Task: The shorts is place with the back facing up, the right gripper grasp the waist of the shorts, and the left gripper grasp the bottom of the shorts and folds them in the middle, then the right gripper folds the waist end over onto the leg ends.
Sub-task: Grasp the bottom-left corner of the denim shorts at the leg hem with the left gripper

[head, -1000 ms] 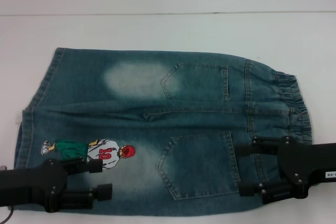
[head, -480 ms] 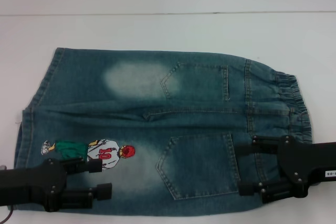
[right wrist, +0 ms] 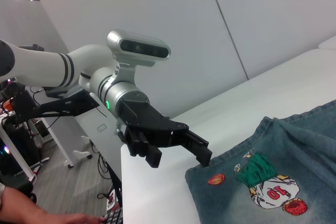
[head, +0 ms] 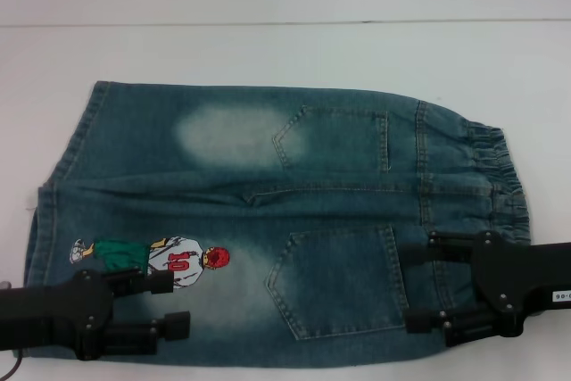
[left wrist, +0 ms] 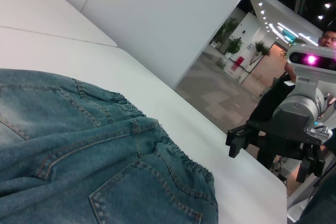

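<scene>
Head view: black two-fingered left claw (head: 178, 302) spread open over near leg hem (head: 36, 265) of faded blue-green denim shorts (head: 268, 220) | black right claw (head: 419, 285) spread open over gathered elastic waist (head: 500, 185), near side | shorts flat, back pockets up, on white tabletop (head: 285, 51)
</scene>
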You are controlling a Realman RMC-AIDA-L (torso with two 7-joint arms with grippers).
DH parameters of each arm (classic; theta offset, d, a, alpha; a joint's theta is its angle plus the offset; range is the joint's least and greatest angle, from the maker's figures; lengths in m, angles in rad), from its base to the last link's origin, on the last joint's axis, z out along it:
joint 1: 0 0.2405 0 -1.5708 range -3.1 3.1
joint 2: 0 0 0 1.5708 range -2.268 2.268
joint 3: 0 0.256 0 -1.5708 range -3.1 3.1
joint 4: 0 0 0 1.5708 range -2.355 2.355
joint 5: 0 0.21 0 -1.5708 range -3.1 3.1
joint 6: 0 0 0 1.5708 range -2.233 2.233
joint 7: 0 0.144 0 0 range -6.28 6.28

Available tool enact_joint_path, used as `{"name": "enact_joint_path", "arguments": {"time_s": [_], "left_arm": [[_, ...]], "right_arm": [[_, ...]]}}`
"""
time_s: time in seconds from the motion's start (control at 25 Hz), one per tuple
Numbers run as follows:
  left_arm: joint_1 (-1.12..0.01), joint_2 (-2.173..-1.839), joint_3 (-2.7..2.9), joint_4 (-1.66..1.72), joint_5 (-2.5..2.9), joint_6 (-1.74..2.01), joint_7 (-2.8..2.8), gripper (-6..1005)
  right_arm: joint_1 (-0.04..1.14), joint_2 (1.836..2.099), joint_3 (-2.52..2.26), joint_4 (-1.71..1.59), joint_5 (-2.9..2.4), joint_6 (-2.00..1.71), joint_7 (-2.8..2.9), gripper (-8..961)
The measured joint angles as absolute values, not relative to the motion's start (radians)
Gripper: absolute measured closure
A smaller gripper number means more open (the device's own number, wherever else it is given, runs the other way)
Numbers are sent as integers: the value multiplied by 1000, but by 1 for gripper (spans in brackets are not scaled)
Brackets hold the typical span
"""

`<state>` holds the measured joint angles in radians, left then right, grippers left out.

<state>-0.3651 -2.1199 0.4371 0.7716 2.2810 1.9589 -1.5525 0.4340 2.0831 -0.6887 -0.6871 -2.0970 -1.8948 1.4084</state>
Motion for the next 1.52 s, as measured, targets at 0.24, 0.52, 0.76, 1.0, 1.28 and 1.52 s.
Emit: {"name": "enact_joint_path", "arguments": {"time_s": [0.24, 0.52, 0.76, 1.0, 1.28, 1.52], "left_arm": [[-365, -2120, 437, 772, 2281, 1959, -1552, 127], [-365, -2120, 437, 772, 2286, 1959, -1552, 127], [-365, -2121, 437, 772, 2293, 1959, -1554, 126], [-368, -2121, 437, 772, 2293, 1959, -1561, 127], [-371, -2121, 437, 772, 2293, 1959, -1561, 126], [-371, -2121, 437, 772, 2293, 1959, -1563, 126]], "right_arm": [[433, 2083, -689, -687, -2097, -1895, 1407, 2], [433, 2083, -689, -686, -2097, -1894, 1407, 3], [430, 2083, -689, -686, -2097, -1893, 1405, 3], [429, 2083, -689, -686, -2097, -1894, 1404, 3], [429, 2083, -689, -688, -2097, -1894, 1404, 4], [432, 2083, -689, -688, -2097, -1894, 1406, 4]]}}
